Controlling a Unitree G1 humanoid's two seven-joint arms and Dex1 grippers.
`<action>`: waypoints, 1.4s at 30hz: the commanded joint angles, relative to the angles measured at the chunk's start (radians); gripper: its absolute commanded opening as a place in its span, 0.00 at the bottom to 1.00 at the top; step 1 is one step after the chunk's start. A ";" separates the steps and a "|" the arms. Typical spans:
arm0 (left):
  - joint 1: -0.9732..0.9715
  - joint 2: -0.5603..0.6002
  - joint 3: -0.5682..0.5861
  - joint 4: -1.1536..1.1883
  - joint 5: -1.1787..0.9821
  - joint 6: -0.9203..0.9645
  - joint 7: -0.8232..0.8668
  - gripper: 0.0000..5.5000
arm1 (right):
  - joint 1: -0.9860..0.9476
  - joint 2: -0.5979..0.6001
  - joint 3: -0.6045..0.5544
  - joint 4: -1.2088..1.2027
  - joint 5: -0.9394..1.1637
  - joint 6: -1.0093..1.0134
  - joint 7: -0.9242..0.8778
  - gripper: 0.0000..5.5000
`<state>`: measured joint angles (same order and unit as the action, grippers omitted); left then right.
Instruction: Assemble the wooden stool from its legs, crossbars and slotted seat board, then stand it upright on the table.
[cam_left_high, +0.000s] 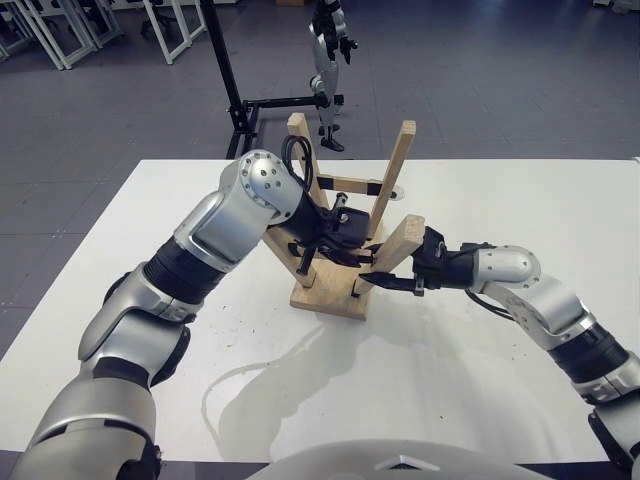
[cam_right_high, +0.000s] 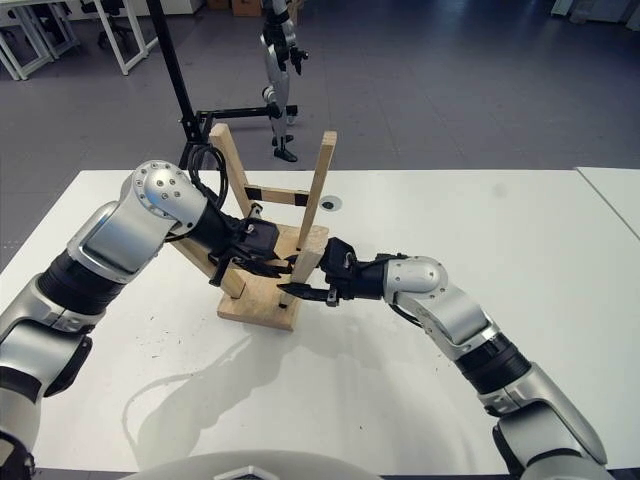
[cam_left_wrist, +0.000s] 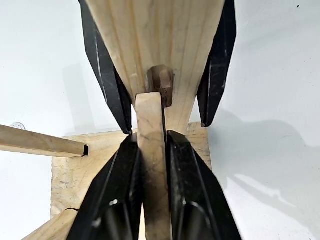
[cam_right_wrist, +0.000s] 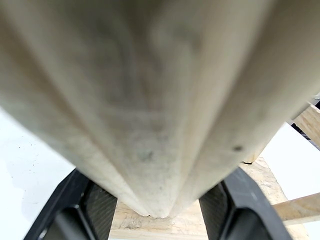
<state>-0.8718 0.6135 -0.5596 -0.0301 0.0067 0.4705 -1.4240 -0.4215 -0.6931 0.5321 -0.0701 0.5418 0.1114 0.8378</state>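
My left fingers (cam_left_wrist: 117, 192) pinch crossbar (cam_left_wrist: 151, 160), one of two; right fingers (cam_right_wrist: 97, 205) clamp leg (cam_right_wrist: 150, 100), one of four, at seat board's (cam_left_high: 325, 298) near right corner.

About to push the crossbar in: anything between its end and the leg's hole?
Nothing visible does. The end of the crossbar sits right at the dark hole in the leg; fingers of the right gripper flank the leg, clear of the hole.

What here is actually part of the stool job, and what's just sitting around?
Part of the job:
- seat board
- fitted legs
- crossbar in the left tool
- leg in the right tool

Just about:
- black stand on the floor behind
- second robot farther back
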 joint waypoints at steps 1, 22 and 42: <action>-0.100 -0.022 0.092 -0.074 -0.019 -0.019 0.049 0.09 | 0.189 -0.053 0.287 0.239 -0.281 0.298 0.059 0.37; 0.029 -0.040 -0.020 -0.018 0.057 -0.067 0.059 0.09 | 0.187 -0.073 0.257 0.176 -0.251 0.299 0.060 0.37; 0.015 -0.145 0.031 -0.080 -0.004 0.027 0.091 0.09 | 0.077 0.027 0.414 0.592 -0.405 0.297 0.232 0.37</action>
<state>-0.7989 0.5989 -0.5399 -0.0901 0.0691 0.4670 -1.3848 -0.5315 -0.6552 0.5640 0.0422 0.5125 0.1099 0.9398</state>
